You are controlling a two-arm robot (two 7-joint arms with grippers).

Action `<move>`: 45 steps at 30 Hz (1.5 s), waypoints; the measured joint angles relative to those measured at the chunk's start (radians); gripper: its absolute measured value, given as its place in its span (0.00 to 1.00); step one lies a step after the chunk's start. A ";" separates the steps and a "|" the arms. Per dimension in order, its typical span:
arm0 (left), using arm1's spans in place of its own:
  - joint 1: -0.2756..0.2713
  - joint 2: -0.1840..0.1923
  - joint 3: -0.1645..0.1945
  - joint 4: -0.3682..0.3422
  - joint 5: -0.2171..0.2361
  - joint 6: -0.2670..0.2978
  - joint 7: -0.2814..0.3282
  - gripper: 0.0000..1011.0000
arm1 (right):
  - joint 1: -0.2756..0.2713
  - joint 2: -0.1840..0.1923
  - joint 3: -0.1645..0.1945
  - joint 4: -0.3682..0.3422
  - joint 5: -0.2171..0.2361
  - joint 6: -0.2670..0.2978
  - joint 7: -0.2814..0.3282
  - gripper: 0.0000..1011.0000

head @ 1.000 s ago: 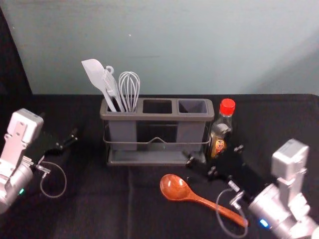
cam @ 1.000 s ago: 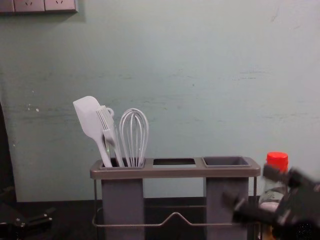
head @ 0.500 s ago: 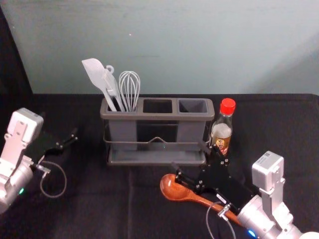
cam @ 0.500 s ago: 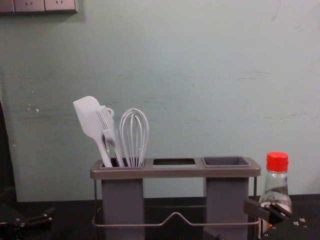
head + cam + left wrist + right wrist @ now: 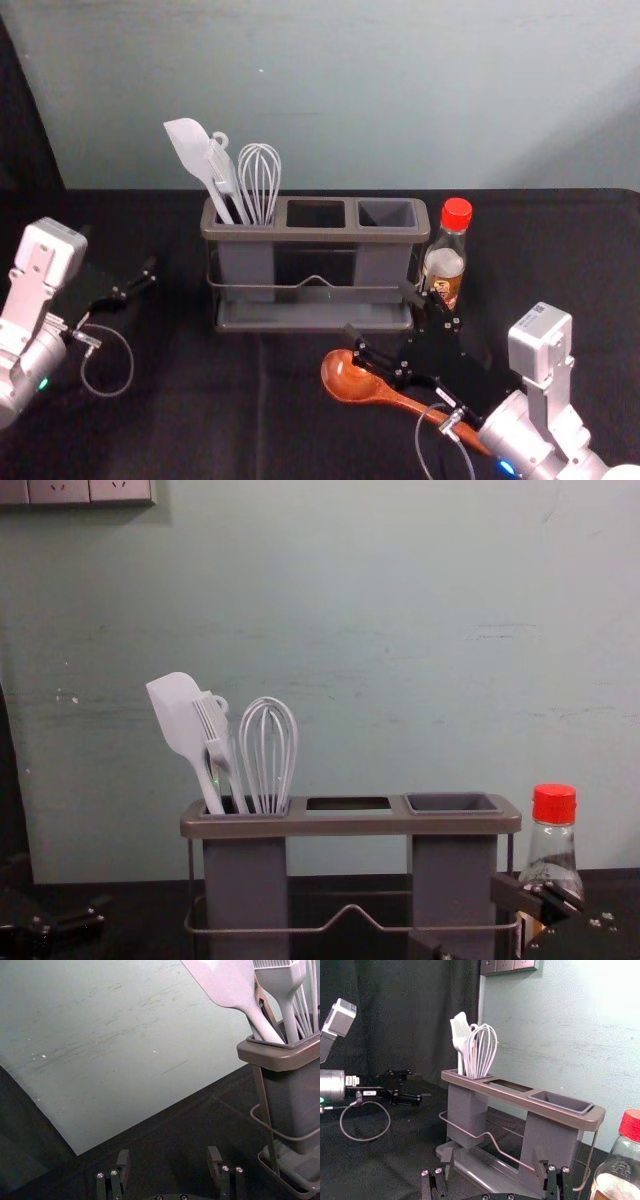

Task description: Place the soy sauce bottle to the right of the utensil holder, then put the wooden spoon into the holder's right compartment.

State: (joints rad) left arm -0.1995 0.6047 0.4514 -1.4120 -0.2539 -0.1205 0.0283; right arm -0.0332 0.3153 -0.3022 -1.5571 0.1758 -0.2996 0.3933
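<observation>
"Hovering in front of the utensil holder (image 5: 316, 236), our right end effector (image 5: 379, 311) is spread, we see."
"Our left end effector (image 5: 117, 250), spread too, rests left of the holder."
"Our soy sauce bottle (image 5: 445, 265)?"
"Upright, just right of it; our wooden spoon (image 5: 350, 378) lies in front."

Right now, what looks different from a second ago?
The right end effector, its fingers apart, has shifted toward the robot's left and slightly back toward the robot, leaving more of the soy sauce bottle in sight. The bottle, the wooden spoon, the utensil holder and the left end effector all stayed where they were.
</observation>
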 joint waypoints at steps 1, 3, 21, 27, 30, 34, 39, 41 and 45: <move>0.000 0.000 0.000 0.000 0.000 0.000 0.000 1.00 | 0.000 0.000 -0.001 0.001 0.000 0.002 0.000 0.99; 0.000 0.000 0.000 0.000 0.000 0.000 0.000 1.00 | 0.000 0.000 -0.002 0.001 0.008 0.018 0.001 0.99; 0.000 0.000 0.000 0.000 0.000 0.000 0.000 1.00 | 0.134 0.107 -0.080 -0.248 0.123 0.982 -0.025 0.99; 0.000 0.000 0.000 0.000 0.000 0.000 0.000 1.00 | 0.203 0.115 -0.127 -0.225 0.125 1.079 -0.004 0.99; 0.000 0.000 0.000 0.000 0.000 0.000 0.000 1.00 | 0.233 0.116 -0.150 -0.203 0.124 1.101 0.009 0.99; 0.000 0.000 0.000 0.000 0.000 0.000 0.000 1.00 | 0.274 0.111 -0.181 -0.162 0.114 1.112 0.025 0.99; 0.000 0.000 0.000 0.000 0.000 0.000 0.000 1.00 | 0.308 0.108 -0.212 -0.121 0.092 1.104 0.033 0.99; 0.000 0.000 0.000 0.000 0.000 0.000 0.000 1.00 | 0.321 0.108 -0.228 -0.111 0.072 1.094 0.033 0.99; 0.000 0.000 0.000 0.000 0.000 0.000 0.000 1.00 | 0.335 0.107 -0.244 -0.099 0.045 1.084 0.035 0.99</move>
State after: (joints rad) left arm -0.1995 0.6047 0.4514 -1.4120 -0.2539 -0.1205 0.0283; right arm 0.3021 0.4222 -0.5465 -1.6557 0.2207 0.7843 0.4282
